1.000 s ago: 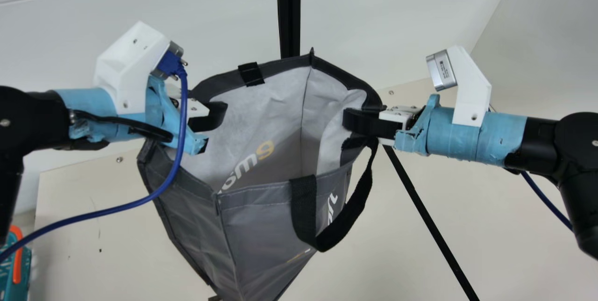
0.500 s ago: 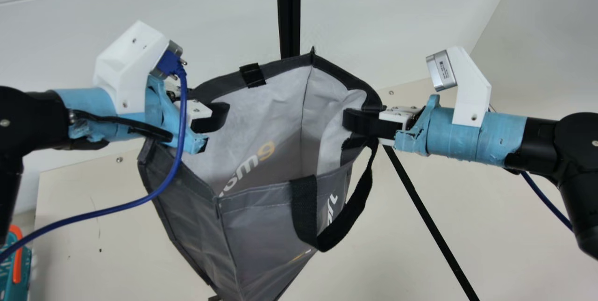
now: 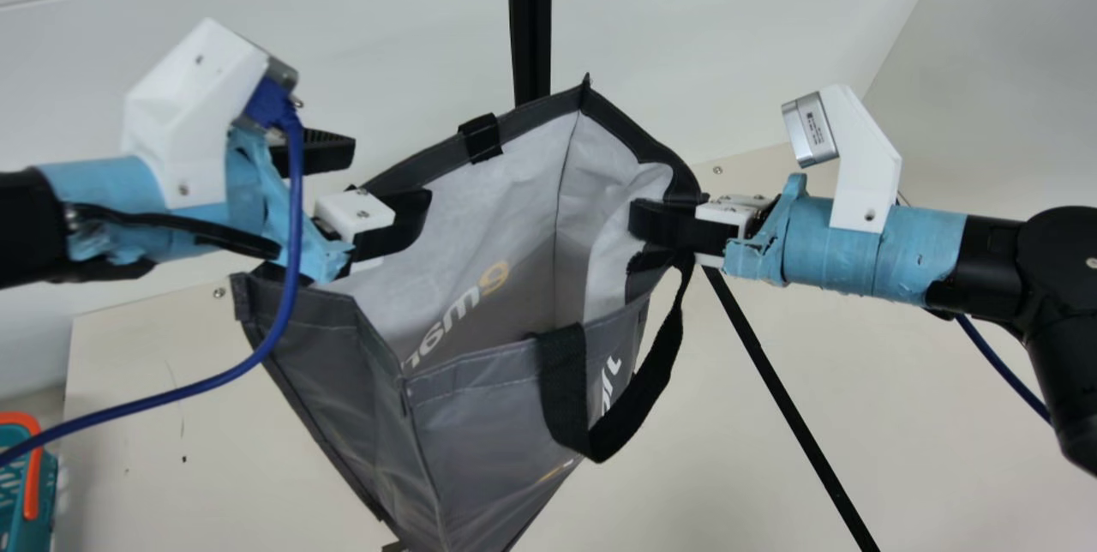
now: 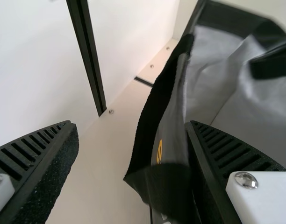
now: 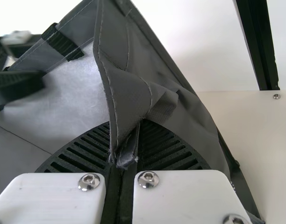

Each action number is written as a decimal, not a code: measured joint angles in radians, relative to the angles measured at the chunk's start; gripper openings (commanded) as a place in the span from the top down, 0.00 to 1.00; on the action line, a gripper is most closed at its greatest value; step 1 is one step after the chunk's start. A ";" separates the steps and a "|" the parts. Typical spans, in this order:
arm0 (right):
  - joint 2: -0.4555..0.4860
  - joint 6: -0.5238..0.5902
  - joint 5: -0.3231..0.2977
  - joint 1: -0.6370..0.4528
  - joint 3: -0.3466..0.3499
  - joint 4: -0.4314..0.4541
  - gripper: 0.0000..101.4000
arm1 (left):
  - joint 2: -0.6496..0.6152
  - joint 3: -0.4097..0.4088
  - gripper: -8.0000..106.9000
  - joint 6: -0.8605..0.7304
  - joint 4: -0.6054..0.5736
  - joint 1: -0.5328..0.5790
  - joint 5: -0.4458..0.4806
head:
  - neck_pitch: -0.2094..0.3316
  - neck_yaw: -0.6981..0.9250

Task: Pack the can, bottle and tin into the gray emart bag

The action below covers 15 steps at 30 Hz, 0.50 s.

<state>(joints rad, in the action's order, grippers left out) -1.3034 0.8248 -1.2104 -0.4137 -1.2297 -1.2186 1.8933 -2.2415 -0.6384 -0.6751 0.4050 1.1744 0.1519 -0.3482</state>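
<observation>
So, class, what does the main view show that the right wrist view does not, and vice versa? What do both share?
Main view: a blue cable, a teal basket and the right arm's silver camera.
Right wrist view: ribs on the right claw and a frayed fold pinched there.
Both: the gray bag, its black rim tab, both claws.

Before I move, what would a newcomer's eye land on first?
The gray bag, gaping in the middle of the main view, its rim clamped in the right hand. Then the open left hand across from it, one finger inside the bag, the other outside. Last, the blue cable curving toward the left edge.
</observation>
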 measured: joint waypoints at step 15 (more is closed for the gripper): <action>0.000 0.000 0.001 0.000 0.000 0.000 1.00 | -0.228 0.218 0.15 -0.114 -0.095 -0.083 -0.055 | 0.000 0.000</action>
<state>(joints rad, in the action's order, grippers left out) -1.3034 0.8248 -1.2093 -0.4137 -1.2297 -1.2186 1.6653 -2.0231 -0.7526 -0.7705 0.3218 1.1190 0.1519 -0.3482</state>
